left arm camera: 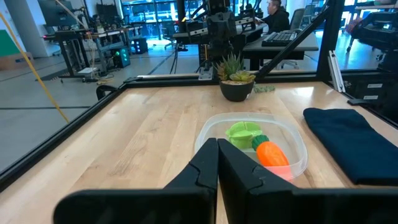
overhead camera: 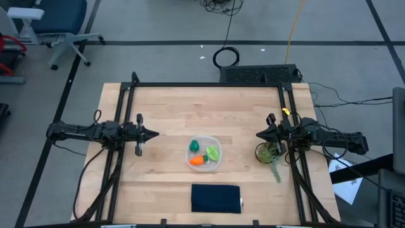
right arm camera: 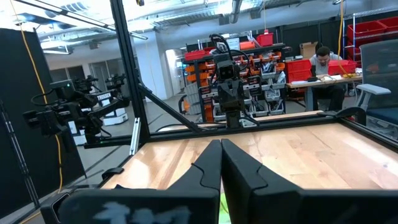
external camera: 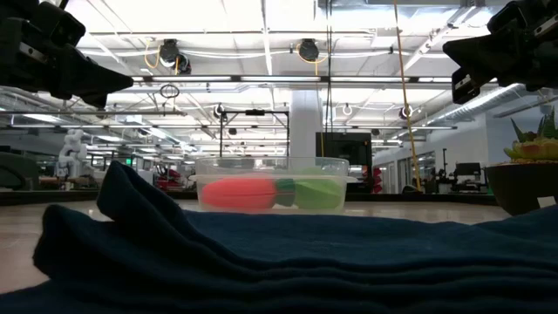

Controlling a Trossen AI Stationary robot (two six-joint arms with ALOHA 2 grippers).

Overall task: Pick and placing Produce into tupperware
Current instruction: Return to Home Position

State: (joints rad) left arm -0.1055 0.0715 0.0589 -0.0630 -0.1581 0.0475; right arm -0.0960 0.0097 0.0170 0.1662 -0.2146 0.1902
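The clear tupperware [overhead camera: 204, 153] sits at the table's middle. Inside it lie the dark green round piece [overhead camera: 195, 145], the yellow-green leafy piece [overhead camera: 212, 152] and the orange carrot [overhead camera: 197, 161]. The left wrist view shows the tupperware [left arm camera: 292, 140] holding the leafy piece [left arm camera: 243, 132] and the carrot [left arm camera: 272, 153]. The low view shows the carrot [external camera: 240, 193] and a green piece [external camera: 317, 193] through the container wall. My left gripper [overhead camera: 155, 133] hovers shut to the container's left. My right gripper [overhead camera: 258, 134] hovers shut to its right, above the table.
A dark navy folded cloth [overhead camera: 216, 197] lies near the table's near edge, in front of the tupperware. A spiky potted plant [overhead camera: 267, 152] stands just under my right arm, with a green sprig [overhead camera: 276, 170] beside it. A black frame rims the table.
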